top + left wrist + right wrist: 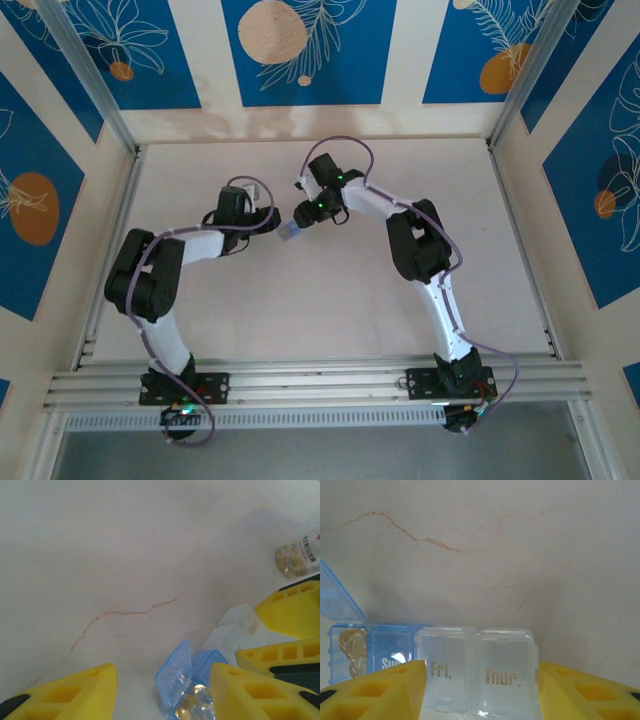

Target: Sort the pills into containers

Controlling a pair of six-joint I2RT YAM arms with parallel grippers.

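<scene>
The pill box [475, 667] lies on the table between both grippers; in the top view the pill box [289, 233] is a small blue patch. Its end blue compartment stands with the lid [175, 672] up, and amber pills [197, 702] lie inside it. The clear "Fri." and "Thur." compartments [235, 630] are closed. My left gripper [162, 695] is open, the open blue compartment lying by its right finger. My right gripper [482, 695] is open over the clear end, its left finger [385, 690] overlapping the box. A clear vial [298, 555] of tan pills rests beyond.
The white tabletop [100, 555] carries thin brown crack lines [125, 612]. Both arms [420, 240] reach in towards the table's middle, their grippers close together. The right gripper's yellow fingers [290, 612] crowd the right side of the left wrist view.
</scene>
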